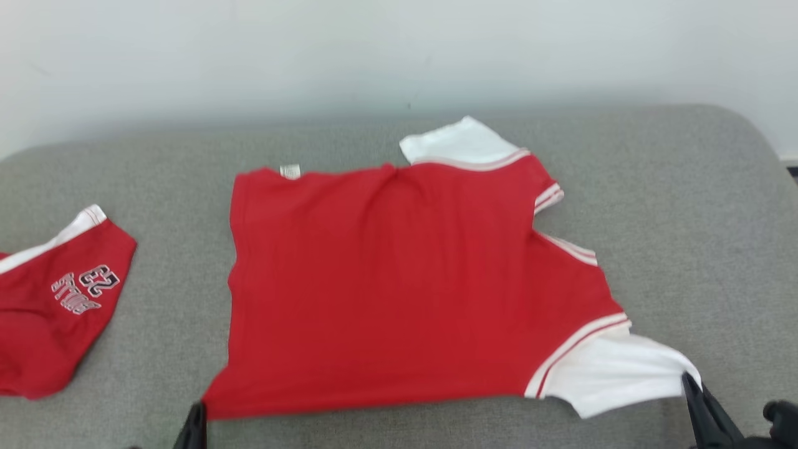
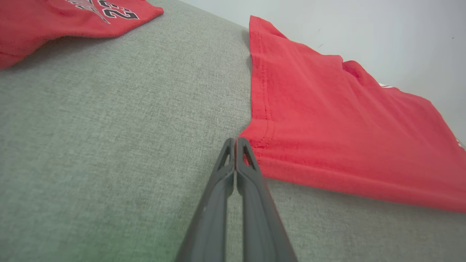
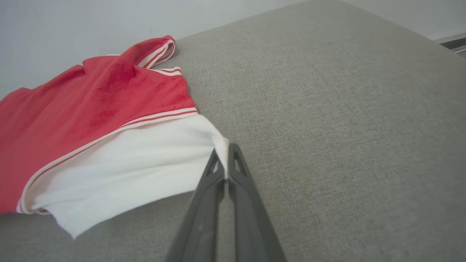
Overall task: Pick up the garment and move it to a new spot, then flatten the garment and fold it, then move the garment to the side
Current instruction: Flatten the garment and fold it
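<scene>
The garment (image 1: 399,280) is a red shirt with white sleeves, spread flat on the grey cushion (image 1: 686,206). Its hem lies to the left and its collar to the right. My left gripper (image 1: 198,415) is shut at the near hem corner, and the red cloth (image 2: 346,127) is drawn to a point at the left gripper's tips (image 2: 236,140). The right gripper (image 1: 689,380) is shut on the edge of the near white sleeve (image 1: 617,371). In the right wrist view the right gripper (image 3: 226,153) has a fold of that white sleeve (image 3: 138,160) pinched between its fingers.
A second red garment (image 1: 56,305) with a printed "23" lies crumpled at the cushion's left, and the second red garment (image 2: 72,18) sits apart from the shirt. A pale wall (image 1: 399,56) rises behind the cushion. Bare grey fabric (image 3: 346,109) stretches to the right.
</scene>
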Robot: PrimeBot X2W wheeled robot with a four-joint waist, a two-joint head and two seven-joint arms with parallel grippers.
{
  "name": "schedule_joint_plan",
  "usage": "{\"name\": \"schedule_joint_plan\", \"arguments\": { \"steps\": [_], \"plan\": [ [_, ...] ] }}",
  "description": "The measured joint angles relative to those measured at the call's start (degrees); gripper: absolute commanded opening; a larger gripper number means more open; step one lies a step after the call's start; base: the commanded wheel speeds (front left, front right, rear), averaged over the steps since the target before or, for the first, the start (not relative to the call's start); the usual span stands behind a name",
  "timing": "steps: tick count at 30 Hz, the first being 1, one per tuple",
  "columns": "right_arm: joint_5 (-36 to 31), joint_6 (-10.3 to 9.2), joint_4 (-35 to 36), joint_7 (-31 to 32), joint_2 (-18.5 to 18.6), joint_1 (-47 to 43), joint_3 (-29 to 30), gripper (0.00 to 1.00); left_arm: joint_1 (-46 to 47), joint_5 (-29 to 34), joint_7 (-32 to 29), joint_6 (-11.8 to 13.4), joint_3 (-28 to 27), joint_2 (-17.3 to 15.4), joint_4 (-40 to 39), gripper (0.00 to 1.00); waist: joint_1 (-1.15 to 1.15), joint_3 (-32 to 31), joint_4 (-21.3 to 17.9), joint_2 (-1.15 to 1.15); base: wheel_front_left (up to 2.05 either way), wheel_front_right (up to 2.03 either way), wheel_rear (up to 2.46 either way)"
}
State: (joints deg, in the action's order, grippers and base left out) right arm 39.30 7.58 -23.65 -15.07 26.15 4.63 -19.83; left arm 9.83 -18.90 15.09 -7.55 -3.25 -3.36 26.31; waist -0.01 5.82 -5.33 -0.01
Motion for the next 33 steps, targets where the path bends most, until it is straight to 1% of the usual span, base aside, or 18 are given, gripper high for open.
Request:
{"name": "schedule_joint_plan", "arguments": {
  "steps": [7, 10, 14, 19, 20, 27, 30, 33],
  "plan": [
    [0.0, 0.05, 0.3, 0.0, -0.4, -5.6, 1.1, 0.00, -6.1, 0.3, 0.0, 0.0, -0.5, 0.8, -0.6, 0.00, 0.00, -4.7, -0.2, 0.00, 0.00, 0.00, 0.00],
    [0.0, 0.05, 0.5, 0.0, -0.4, -7.5, 1.8, 0.00, -8.5, 0.0, 0.0, -0.1, 0.1, 0.9, -0.5, 0.00, 0.00, -6.2, 0.1, 0.00, 0.00, 0.00, 0.00],
    [0.0, 0.07, 0.7, 0.0, -0.4, -9.8, 2.9, 0.00, -11.2, -1.9, 0.0, -0.2, 0.8, 1.0, -0.3, 0.00, 0.01, -7.6, 0.7, 0.00, 0.00, 0.00, 0.00],
    [-0.2, 0.05, 1.3, 0.0, -0.4, -12.2, 3.3, 0.00, -13.4, -2.3, 0.0, -0.2, 2.4, 1.0, -0.8, 0.00, 0.01, -8.5, 1.5, 0.00, 0.00, 0.00, 0.00],
    [-0.5, 0.04, 1.8, 0.0, -0.4, -12.6, 3.3, 0.00, -13.5, -2.4, 0.0, -0.1, 3.5, 0.9, -1.2, 0.00, 0.01, -8.5, 1.9, 0.01, 0.00, 0.00, 0.00],
    [-1.0, -0.03, 6.3, 0.0, -1.2, -11.5, 2.8, 0.00, -12.8, -2.7, 0.0, 0.1, 5.0, 0.7, -4.9, 0.00, 0.02, -7.3, 2.5, 0.01, 0.00, 0.00, 0.00],
    [-1.6, -0.03, 6.6, 0.0, -1.3, -9.2, 2.7, 0.00, -11.3, -2.5, 0.0, 0.1, 5.4, 0.7, -6.3, 0.00, 0.02, -6.6, 2.7, 0.01, 0.00, 0.00, 0.00],
    [-2.3, -0.03, 5.4, 0.0, -1.9, -6.6, 3.9, 0.00, -9.5, -2.1, 0.0, 0.1, 5.7, 0.7, -6.6, 0.00, 0.02, -5.8, 3.0, 0.01, 0.00, 0.00, 0.00]
  ]
}}
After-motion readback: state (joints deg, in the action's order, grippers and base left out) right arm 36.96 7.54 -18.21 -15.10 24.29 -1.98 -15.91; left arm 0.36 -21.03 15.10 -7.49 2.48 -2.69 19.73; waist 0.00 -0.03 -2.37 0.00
